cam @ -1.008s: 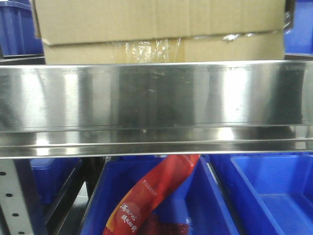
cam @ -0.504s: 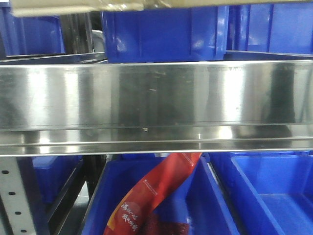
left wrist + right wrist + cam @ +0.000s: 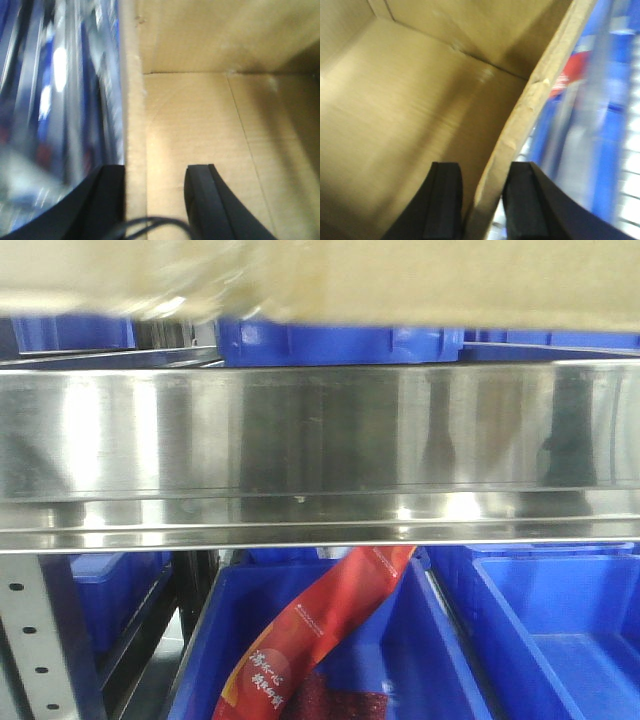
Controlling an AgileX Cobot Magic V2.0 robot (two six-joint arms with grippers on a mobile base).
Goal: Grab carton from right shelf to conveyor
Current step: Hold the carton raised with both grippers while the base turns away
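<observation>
The brown carton point(image 3: 400, 280) hangs blurred across the top of the front view, above the right shelf's shiny steel rail point(image 3: 320, 430). In the left wrist view my left gripper point(image 3: 152, 200) straddles one carton wall point(image 3: 134, 100), one finger outside and one inside the box. The right wrist view shows my right gripper point(image 3: 482, 200) pinching the opposite wall point(image 3: 520, 125) the same way. The carton's bare inside floor point(image 3: 395, 100) is in sight. The conveyor is out of view.
Blue plastic bins point(image 3: 340, 342) stand on the shelf behind the carton. More blue bins point(image 3: 560, 640) sit on the level below, one holding a red packet point(image 3: 320, 630). A grey perforated upright post point(image 3: 40, 640) stands at the lower left.
The carton left the shelf: a second ago it sat behind the rail, then rose almost out of the top of the view. Now it fills the top again, blurred by motion.
</observation>
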